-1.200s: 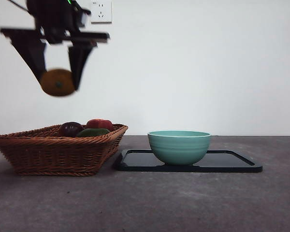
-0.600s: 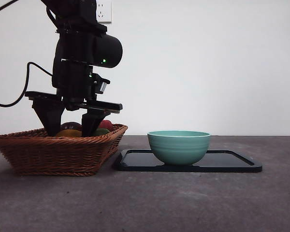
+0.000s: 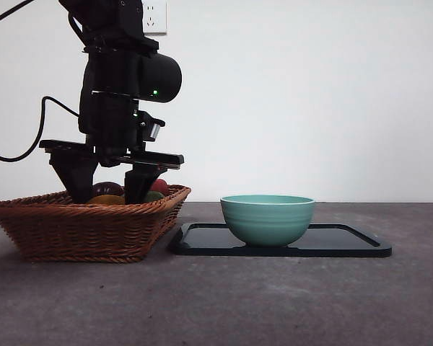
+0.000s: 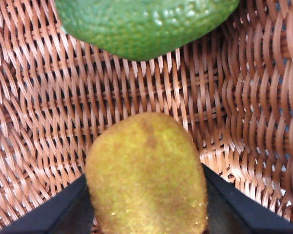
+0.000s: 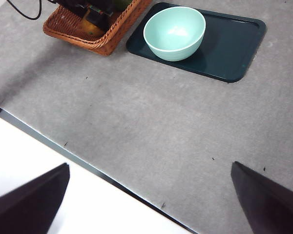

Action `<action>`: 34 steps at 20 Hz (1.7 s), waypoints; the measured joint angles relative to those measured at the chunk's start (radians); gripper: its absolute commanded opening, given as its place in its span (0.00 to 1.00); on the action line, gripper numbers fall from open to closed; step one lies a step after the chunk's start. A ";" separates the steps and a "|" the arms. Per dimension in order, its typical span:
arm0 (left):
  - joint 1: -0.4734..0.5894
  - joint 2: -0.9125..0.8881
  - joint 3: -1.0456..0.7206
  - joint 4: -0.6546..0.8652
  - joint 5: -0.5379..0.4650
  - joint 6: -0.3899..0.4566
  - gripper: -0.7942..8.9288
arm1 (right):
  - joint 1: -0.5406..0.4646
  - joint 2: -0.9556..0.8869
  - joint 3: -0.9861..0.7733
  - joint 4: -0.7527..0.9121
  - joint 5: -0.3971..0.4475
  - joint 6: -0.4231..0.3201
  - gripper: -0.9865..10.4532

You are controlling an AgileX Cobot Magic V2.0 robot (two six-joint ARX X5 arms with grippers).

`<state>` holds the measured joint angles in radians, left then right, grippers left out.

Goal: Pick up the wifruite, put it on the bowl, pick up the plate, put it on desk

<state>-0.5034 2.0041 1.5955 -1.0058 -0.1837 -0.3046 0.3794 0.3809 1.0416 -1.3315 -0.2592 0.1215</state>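
The wifruite (image 4: 141,146), yellow-orange and mottled, lies low in the brown wicker basket (image 3: 79,227). In the front view only its top (image 3: 107,200) shows over the rim. My left gripper (image 4: 144,171) reaches down into the basket (image 3: 108,193), with one black jaw pressed on each side of the wifruite. The mint-teal bowl (image 3: 267,218) stands empty on the black tray (image 3: 346,241), to the right of the basket. My right gripper (image 5: 150,165) is open and empty, high above the desk (image 5: 161,122), far from the bowl (image 5: 174,31).
A green fruit (image 4: 146,24) lies just beyond the wifruite in the basket. A red apple (image 3: 159,186) and a dark fruit (image 3: 108,188) lie there too. The desk's near edge (image 5: 88,165) runs below the right gripper.
One second ago the left gripper held the wifruite high above the basket. It has come down into the basket with it. It has barely moved in the last half second.
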 measured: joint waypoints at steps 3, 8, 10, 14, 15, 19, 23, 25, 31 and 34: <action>0.004 0.000 0.000 0.000 0.000 0.009 0.60 | 0.000 0.000 0.000 0.000 0.000 0.000 0.57; 0.022 -0.013 0.000 -0.014 0.000 0.027 0.60 | 0.000 0.000 0.000 0.000 0.000 0.000 0.57; 0.025 -0.074 -0.002 -0.014 0.000 0.033 0.60 | 0.000 0.000 0.000 0.000 0.000 0.000 0.57; 0.023 -0.283 -0.002 -0.042 0.054 0.061 0.61 | 0.000 0.000 0.000 0.000 0.000 0.000 0.57; 0.021 -0.331 -0.002 -0.058 0.087 0.067 0.63 | 0.000 0.000 0.000 0.000 0.000 0.000 0.57; 0.020 -0.508 -0.002 -0.119 0.266 0.091 0.67 | 0.000 0.000 0.000 0.000 0.000 0.000 0.57; 0.016 -0.685 -0.002 -0.192 0.348 0.127 0.67 | 0.000 0.000 0.000 0.000 0.000 0.000 0.57; 0.016 -0.767 -0.002 -0.236 0.348 0.150 0.67 | 0.000 0.000 0.000 0.000 0.000 0.000 0.57; 0.008 -0.991 -0.002 -0.293 0.415 0.217 0.67 | 0.000 0.000 0.000 0.000 0.000 0.000 0.57; -0.009 -1.095 -0.021 -0.293 0.484 0.241 0.66 | 0.000 0.000 0.000 0.000 0.000 0.000 0.57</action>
<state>-0.5121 0.9092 1.5749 -1.2987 0.3000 -0.0639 0.3794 0.3809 1.0416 -1.3315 -0.2592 0.1215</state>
